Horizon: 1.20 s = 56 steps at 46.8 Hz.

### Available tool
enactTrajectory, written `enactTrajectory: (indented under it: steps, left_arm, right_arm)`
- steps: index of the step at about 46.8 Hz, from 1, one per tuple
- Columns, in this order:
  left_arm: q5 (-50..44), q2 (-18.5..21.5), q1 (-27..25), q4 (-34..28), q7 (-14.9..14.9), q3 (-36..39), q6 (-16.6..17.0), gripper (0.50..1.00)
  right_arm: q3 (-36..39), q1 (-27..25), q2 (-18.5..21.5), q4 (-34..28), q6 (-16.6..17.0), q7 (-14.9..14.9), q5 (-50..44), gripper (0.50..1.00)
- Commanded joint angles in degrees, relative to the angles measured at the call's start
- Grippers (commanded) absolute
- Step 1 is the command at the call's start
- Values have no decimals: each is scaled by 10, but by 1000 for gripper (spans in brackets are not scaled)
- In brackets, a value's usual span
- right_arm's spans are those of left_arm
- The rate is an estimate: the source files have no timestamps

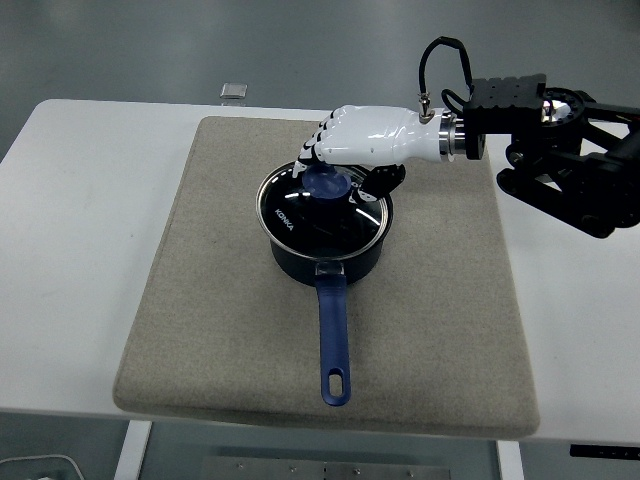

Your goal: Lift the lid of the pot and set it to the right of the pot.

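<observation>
right robot hand curled round the lid knob, directly over the pot (free mat off to the right).

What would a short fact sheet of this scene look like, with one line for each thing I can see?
pot: dark blue pot, standing on the mat, long blue handle toward the table's near edge
lid: glass lid with a blue knob, on top of the pot
right hand: white right hand, fingers curled over the knob; a firm grip cannot be confirmed
mat: grey mat, lying under the pot
table: white table
small object: small grey object at the table's far edge, too small to identify
left arm: not visible
</observation>
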Motion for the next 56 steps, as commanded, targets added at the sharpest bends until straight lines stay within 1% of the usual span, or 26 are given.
enactTrajectory:
  steps: [1,15,26,41,56]
  left_arm:
    - [0,0,0,0,0,0,0,1000]
    - [0,0,0,0,0,0,0,1000]
    - [1,0,0,0,0,0,0,1000]
    - [0,0,0,0,-1,0,0,1000]
    - [0,0,0,0,0,0,0,1000]
  right_arm:
    - [0,0,0,0,1,0,0,500]
    - [-1,9,3,1,18,0,0,500]
    - [-35,25,3,1,17,0,0,500]
    - [-35,25,4,0,17,0,-2,500]
    - [-35,42,3,-6,18,0,-1,500]
